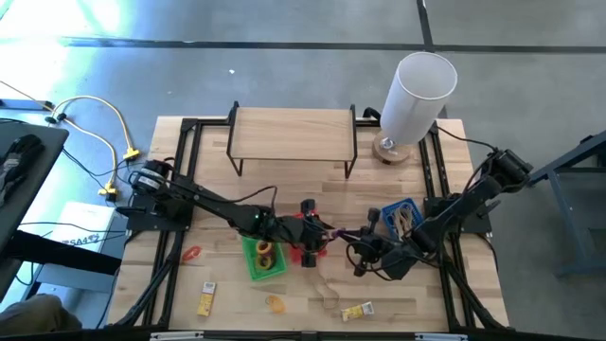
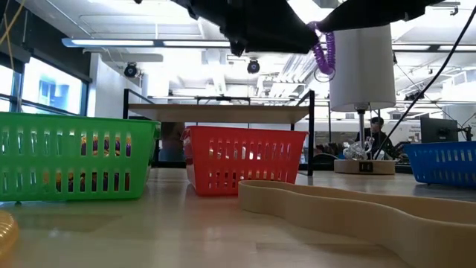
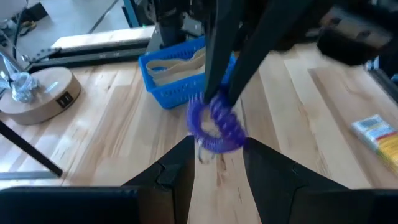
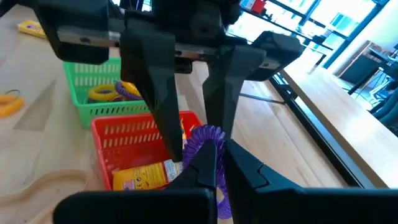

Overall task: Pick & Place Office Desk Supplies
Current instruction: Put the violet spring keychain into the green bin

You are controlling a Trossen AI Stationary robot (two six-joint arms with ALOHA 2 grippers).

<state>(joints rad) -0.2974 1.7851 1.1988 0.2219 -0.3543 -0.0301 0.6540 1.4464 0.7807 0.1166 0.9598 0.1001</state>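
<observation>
A purple coiled ring (image 3: 214, 127) hangs in the air over the middle of the table, near the red basket (image 1: 308, 248). My right gripper (image 4: 217, 163) is shut on it. My left gripper (image 3: 217, 149) faces it from the table's left, open, with one finger on either side of the ring. Yellow and purple rings lie in the green basket (image 4: 81, 102), and a packet (image 4: 146, 174) lies in the red one. Tan rubber bands fill the blue basket (image 1: 402, 216). My right gripper pinches the ring's coil (image 4: 208, 140) between its two fingertips, coming from the table's right and slanting a little down. The ring stands upright beyond the fingertips, clear of the table and baskets (image 2: 324, 48). Whether my left gripper's fingers (image 4: 171, 134) touch the ring, I cannot tell.
Loose on the near part of the table lie two packets (image 1: 205, 300) (image 1: 357, 310), an orange ring (image 1: 275, 303), a red ring (image 1: 191, 254) and a tan rubber band (image 2: 357, 212). A wooden shelf (image 1: 294, 133) and a tall white cylinder (image 1: 417, 95) stand at the back.
</observation>
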